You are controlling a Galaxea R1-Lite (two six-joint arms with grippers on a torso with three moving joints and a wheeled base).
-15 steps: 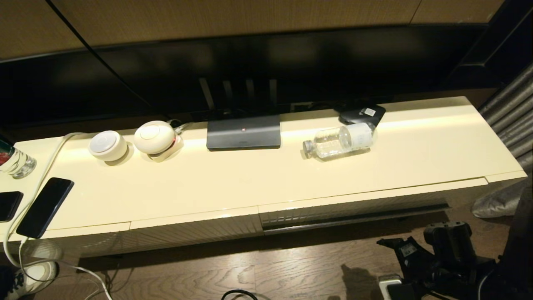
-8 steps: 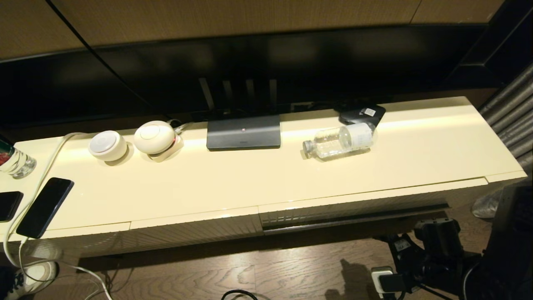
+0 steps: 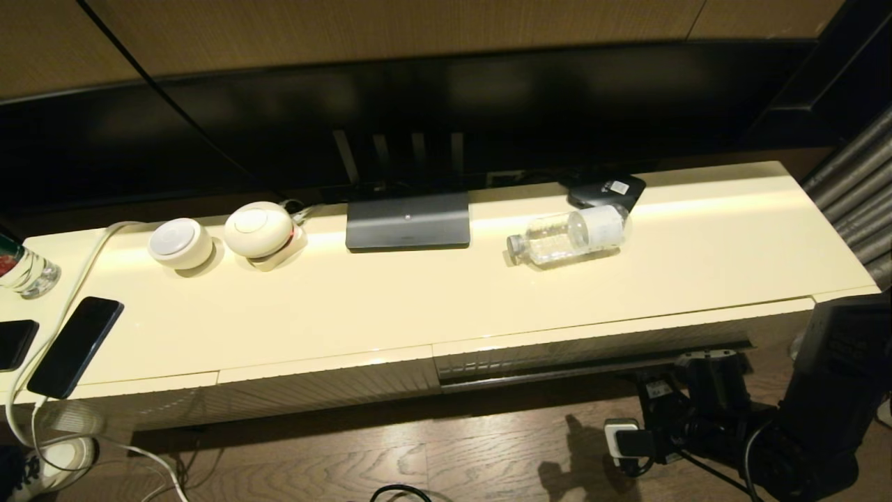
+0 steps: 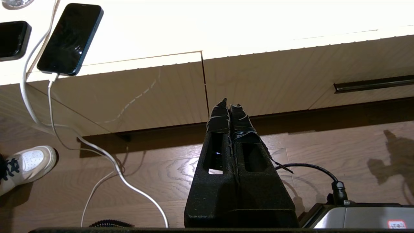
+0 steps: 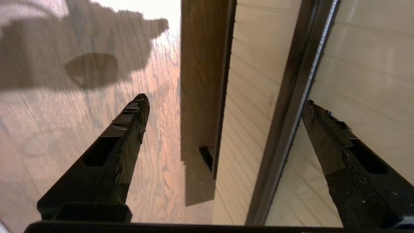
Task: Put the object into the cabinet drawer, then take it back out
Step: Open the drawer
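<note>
The clear water bottle (image 3: 568,237) lies on its side on the cream cabinet top (image 3: 418,300), cap pointing left. Below it, the wide ribbed cabinet drawer (image 3: 592,347) is closed, with a dark groove (image 3: 599,366) under its front. My right gripper (image 3: 690,376) hangs low in front of the drawer's right end. In the right wrist view it (image 5: 225,100) is open and empty, its fingers astride the groove (image 5: 291,97), one finger over the drawer front (image 5: 365,64). My left gripper (image 4: 229,105) is shut and empty, low before the cabinet, and out of the head view.
A grey router (image 3: 408,222), two white round devices (image 3: 258,230), a black device (image 3: 605,189), phones (image 3: 75,346) and a red-labelled glass bottle (image 3: 21,268) sit on top. The narrower ribbed panel (image 3: 324,387) adjoins the drawer. Cables and a shoe (image 3: 49,460) lie on the floor.
My right arm has come down a little and moved in toward the drawer's lower edge. The bottle and the drawer have not moved.
</note>
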